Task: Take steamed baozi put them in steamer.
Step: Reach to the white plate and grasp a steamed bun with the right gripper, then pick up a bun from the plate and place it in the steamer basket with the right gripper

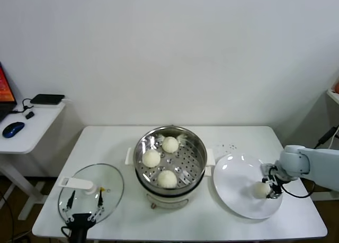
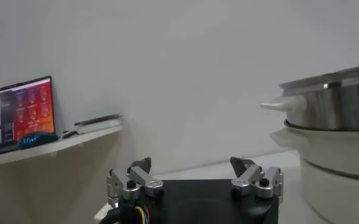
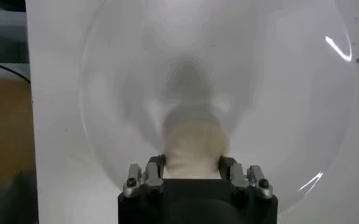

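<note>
While right gripper (image 3: 191, 165) clasps baozi (image 3: 193, 146), fingertips hidden, plate (image 3: 277, 91) blurred

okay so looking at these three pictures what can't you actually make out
- Right gripper fingertips: the bun between them hides the contact; head view too small.
- Steamer inside: left wrist view sees only its outer wall.
- Left arm: cut off by the head view's edge.
</note>
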Motion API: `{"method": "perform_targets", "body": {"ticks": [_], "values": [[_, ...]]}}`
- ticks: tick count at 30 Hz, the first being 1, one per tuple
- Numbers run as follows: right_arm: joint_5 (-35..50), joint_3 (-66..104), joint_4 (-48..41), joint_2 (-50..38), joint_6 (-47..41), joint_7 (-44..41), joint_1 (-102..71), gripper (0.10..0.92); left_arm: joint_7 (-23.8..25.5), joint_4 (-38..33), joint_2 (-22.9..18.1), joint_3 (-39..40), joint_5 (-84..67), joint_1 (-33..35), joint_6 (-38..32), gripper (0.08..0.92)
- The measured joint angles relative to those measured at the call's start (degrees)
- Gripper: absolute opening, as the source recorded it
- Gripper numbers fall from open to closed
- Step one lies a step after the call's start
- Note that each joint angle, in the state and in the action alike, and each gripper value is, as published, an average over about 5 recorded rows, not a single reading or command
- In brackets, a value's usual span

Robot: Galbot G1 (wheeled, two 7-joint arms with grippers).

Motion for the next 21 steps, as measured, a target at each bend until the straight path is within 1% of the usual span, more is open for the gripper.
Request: {"method": "perform_targets", "body": {"ticks": [4, 9, 16, 21], "values": [[0.96, -2.1, 1.61, 0.33, 0.32, -0.02, 3.43, 0.591, -0.01, -0.27, 0.0, -0.04, -0.01, 0.05, 0.02, 0.823], [3.85, -7.7, 4.63, 1.81, 0.9, -0.64, 12.13, 0.593, 0.05, -0.56, 0.0, 0.05, 0.0, 0.15, 0.13, 0.823], [10.13, -15.41, 8.71, 5.92, 1.68, -2.84, 27.33, 0.594, 0.24, -0.8, 0.0, 0.19, 0.0, 0.29, 0.17, 0.823], [15.54, -16.96, 10.4, 9.68, 1.36, -4.28, 35.66, 0.593, 0.43, -1.14, 0.0, 0.2, -0.08, 0.44, 0.27, 0.823]]}}
